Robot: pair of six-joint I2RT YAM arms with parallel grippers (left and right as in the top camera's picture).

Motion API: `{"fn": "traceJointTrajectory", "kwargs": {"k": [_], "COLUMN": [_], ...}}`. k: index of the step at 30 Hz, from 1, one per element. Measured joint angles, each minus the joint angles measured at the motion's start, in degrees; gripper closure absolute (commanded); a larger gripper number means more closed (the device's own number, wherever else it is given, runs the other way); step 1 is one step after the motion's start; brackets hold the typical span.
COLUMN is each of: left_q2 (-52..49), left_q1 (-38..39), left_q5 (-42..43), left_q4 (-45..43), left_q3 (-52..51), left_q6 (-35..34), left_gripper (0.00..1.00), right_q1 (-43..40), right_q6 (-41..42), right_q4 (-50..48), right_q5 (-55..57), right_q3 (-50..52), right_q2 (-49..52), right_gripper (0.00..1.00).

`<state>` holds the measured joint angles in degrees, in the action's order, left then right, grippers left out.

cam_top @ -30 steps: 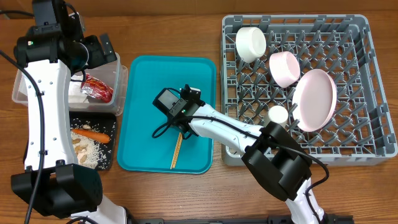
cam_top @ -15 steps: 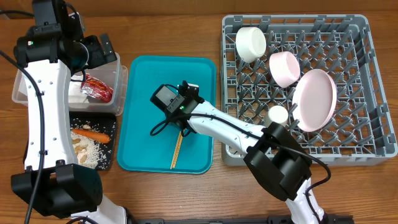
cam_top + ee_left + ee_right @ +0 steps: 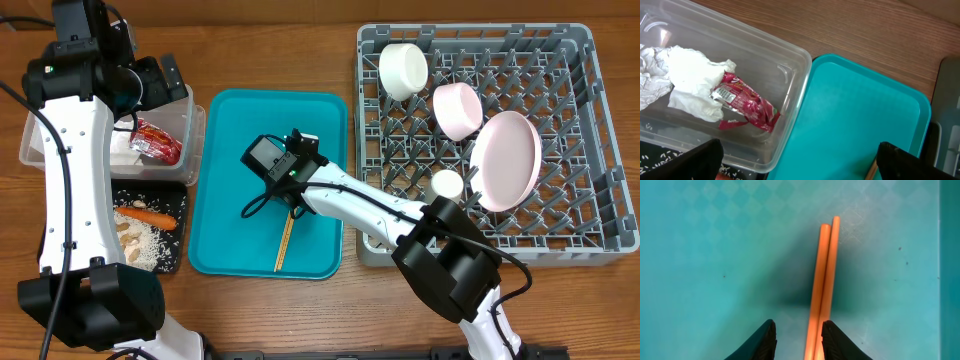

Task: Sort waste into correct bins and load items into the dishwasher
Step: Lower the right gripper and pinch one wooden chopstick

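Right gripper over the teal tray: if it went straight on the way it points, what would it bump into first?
Probably the wooden chopsticks, lying between the right gripper's open fingertips, with the teal tray right beneath. Remaining height is unclear.

1. My right gripper (image 3: 799, 330) points down at the teal tray (image 3: 715, 255), which fills nearly the whole view.
2. Two wooden chopsticks (image 3: 824, 280) lie on the tray, side by side and touching. They run from the bottom edge up past the middle and lean a little to the right.
3. Their upper ends are nearly level, the right one reaching slightly higher.
4. My black fingers (image 3: 765, 342) show at the bottom, one on each side of the chopsticks.
5. The right-hand finger sits right against the sticks, while the left-hand one stands apart from them with bare tray between.
6. A soft shadow darkens the tray around the sticks.
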<state>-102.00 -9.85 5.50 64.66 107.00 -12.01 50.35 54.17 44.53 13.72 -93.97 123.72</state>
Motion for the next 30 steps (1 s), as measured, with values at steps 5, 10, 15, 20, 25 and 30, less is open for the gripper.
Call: {"fn": "traceJointTrajectory", "kwargs": {"k": [5, 10, 15, 20, 25, 30], "left_q2": [0.00, 0.00, 0.00, 0.00, 0.00, 0.00], "left_q1": [0.00, 0.00, 0.00, 0.00, 0.00, 0.00], "left_q5": [0.00, 0.00, 0.00, 0.00, 0.00, 0.00], "left_q4": [0.00, 0.00, 0.00, 0.00, 0.00, 0.00], "left_q3": [0.00, 0.00, -0.02, 0.00, -0.02, 0.00], "left_q6": [0.00, 0.00, 0.00, 0.00, 0.00, 0.00], "left_gripper": [0.00, 0.00, 0.00, 0.00, 0.00, 0.00], "right_q1": [0.00, 0.00, 0.00, 0.00, 0.00, 0.00], "right_q6": [0.02, 0.02, 0.02, 0.66, 1.14, 1.14], "right_q4": [-0.39, -0.42, -0.42, -0.39, -0.46, -1.27], "right_q5": [-0.46, -1.16, -1.40, -1.46, -1.53, -1.88], "right_q3": [0.00, 0.00, 0.00, 0.02, 0.02, 0.02], "right_q2": [0.00, 0.02, 0.02, 0.66, 2.21, 2.99], "right_gripper": [0.66, 0.66, 0.66, 0.66, 0.63, 0.63]}}
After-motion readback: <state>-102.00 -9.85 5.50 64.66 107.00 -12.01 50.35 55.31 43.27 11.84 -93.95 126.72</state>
